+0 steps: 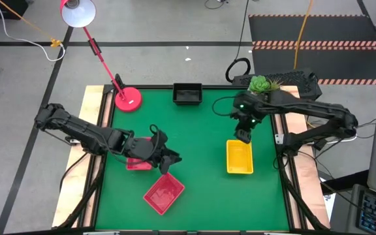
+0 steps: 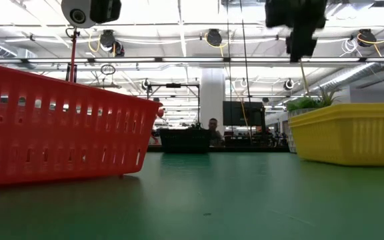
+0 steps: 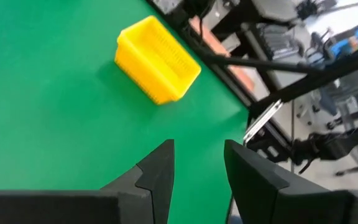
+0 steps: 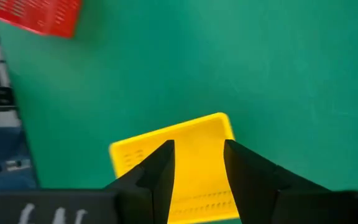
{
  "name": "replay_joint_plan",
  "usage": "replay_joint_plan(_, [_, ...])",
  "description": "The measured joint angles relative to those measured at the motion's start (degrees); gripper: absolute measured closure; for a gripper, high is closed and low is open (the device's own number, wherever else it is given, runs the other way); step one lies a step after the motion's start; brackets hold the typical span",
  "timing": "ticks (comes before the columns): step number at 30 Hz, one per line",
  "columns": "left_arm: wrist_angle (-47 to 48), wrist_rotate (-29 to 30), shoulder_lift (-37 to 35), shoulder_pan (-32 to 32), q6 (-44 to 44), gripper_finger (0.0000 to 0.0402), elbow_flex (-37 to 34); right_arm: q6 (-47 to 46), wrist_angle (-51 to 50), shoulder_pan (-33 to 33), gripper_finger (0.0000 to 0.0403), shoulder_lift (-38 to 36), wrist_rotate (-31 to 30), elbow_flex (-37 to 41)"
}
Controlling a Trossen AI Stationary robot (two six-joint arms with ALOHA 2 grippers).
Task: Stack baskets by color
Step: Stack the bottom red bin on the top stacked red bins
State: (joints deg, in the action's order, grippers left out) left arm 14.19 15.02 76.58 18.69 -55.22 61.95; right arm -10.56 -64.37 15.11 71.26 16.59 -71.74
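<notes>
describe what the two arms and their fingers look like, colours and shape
Both arms are dark, near black, built of jointed tubular segments. The right arm shows a small green light near its wrist. The left gripper and right gripper each have two matte black, flat, wedge-shaped fingers, no markings visible.

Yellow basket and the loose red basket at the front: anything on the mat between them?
Nothing. In the high view, only bare green mat separates the yellow basket from the red basket; the low view shows the same open stretch.
</notes>
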Motion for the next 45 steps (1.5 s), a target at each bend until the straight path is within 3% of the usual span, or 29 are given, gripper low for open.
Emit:
replay_joint_plan(7, [3.5, -0.5, -0.6, 1.3, 0.0, 0.0261, 0.0, -3.9, -6.3, -3.6, 0.0271, -2.8, -0.2, -9.7])
replay_joint_plan(16, [6.1, -0.5, -3.6, 3.4, 0.7, 0.0261, 0.3, -9.7, -6.9, -8.3, 0.0274, -4.6, -0.2, -18.0])
replay_joint_plan(25, [27.0, -0.5, -2.7, 8.1, 1.0, 0.0261, 11.3, -10.2, -3.1, -11.7, 0.0360, -7.2, -5.2, -18.3])
replay_joint_plan(29, [31.3, -0.5, -2.2, 10.1, -0.7, 0.0261, 14.8, -10.1, -2.2, -11.9, 0.0398, -7.4, -6.3, -18.3])
replay_joint_plan(38, [39.6, -7.4, 4.0, 18.4, 0.0, 0.0261, 17.1, -11.1, 0.6, -11.9, 0.0400, -7.4, -9.1, -18.3])
replay_joint_plan(45, [38.8, -10.2, 12.1, 24.1, 14.2, 0.0261, 17.1, -11.1, 0.8, -11.9, 0.0402, -7.4, -9.1, -18.3])
